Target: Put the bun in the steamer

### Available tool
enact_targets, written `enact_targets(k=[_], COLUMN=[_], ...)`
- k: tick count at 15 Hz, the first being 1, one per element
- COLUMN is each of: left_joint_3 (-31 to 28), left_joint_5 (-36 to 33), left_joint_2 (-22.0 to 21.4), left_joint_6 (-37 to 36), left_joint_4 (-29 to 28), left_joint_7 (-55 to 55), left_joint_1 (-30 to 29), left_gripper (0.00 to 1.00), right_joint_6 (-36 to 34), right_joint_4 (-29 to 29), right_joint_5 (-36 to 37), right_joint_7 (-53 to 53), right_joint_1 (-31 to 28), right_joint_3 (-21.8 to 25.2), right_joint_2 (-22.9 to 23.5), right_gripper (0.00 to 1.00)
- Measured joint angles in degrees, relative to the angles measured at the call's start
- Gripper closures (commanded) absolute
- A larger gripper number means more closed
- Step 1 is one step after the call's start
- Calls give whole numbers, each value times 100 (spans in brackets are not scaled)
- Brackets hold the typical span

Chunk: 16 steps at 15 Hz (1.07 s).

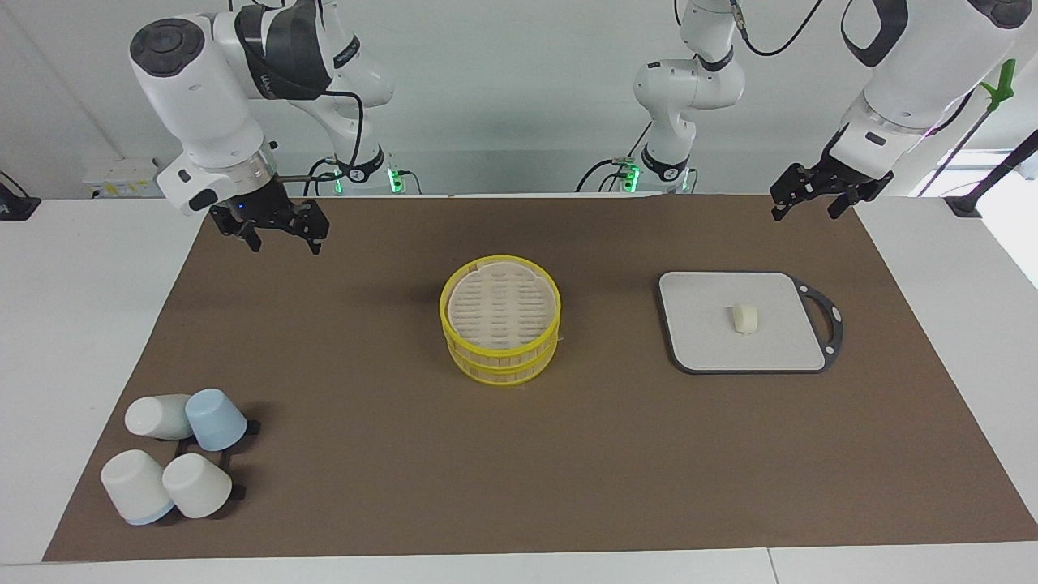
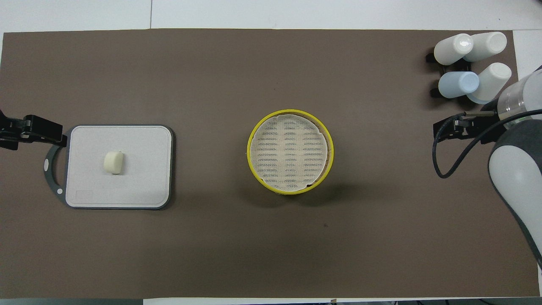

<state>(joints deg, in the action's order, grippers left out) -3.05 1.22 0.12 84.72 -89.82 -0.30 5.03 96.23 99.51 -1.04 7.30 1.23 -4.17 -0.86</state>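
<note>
The bun [image 1: 744, 317] is a small cream lump lying on a grey square board [image 1: 705, 345] toward the left arm's end of the table; it also shows in the overhead view [image 2: 113, 162]. The yellow steamer [image 1: 500, 328] stands mid-table in two stacked tiers, its top a pale slatted surface [image 2: 290, 151]. My left gripper [image 1: 807, 207] is open and empty, raised over the mat's edge by the board's handle [image 2: 31, 129]. My right gripper [image 1: 280, 237] is open and empty, raised over the mat at the right arm's end [image 2: 459, 127].
Several upturned white and pale blue cups [image 1: 174, 458] stand on a dark rack at the right arm's end, farther from the robots than the steamer [image 2: 470, 63]. The board [image 2: 139, 186] has a dark looped handle. A brown mat [image 1: 519, 470] covers the table.
</note>
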Motion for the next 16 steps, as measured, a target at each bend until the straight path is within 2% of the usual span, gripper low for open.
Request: enact_targets(k=[2, 3, 6, 7, 10, 13, 15, 16], left_joint_3=[1, 1, -1, -4, -28, -32, -20, -2], left_joint_5=[0, 0, 0, 0, 0, 1, 1, 1], left_joint_2=[-2, -2, -82, -189, -553, -433, -139, 26], left_joint_6=[0, 0, 319, 730, 2421, 3964, 4591, 4872], left_joint_4=[0, 0, -322, -739, -2578, -3891, -4181, -4230], left_joint_7=[0, 0, 20, 70, 429, 797, 847, 850], left_joint_1=[0, 0, -4, -10, -101, -235, -240, -238], left_gripper=[0, 0, 0, 0, 0, 0, 0, 0], right_joint_6=[20, 14, 219, 475, 1354, 1506, 1635, 1656], right_joint_4=[-286, -566, -1717, -2003, -2374, -2344, -2190, -2146], right_joint_5=[-322, -347, -289, -195, 232, 308, 316, 320], right_joint_7=[353, 941, 2480, 2760, 3434, 3545, 3550, 3550], right_joint_1=[330, 706, 2043, 2404, 3159, 3463, 3581, 3595], right_joint_3=[-224, -261, -275, -272, -257, -254, -254, -253], right_joint_2=[141, 369, 1623, 2076, 3118, 3386, 3379, 3372], right_gripper=[0, 0, 0, 0, 0, 0, 0, 19])
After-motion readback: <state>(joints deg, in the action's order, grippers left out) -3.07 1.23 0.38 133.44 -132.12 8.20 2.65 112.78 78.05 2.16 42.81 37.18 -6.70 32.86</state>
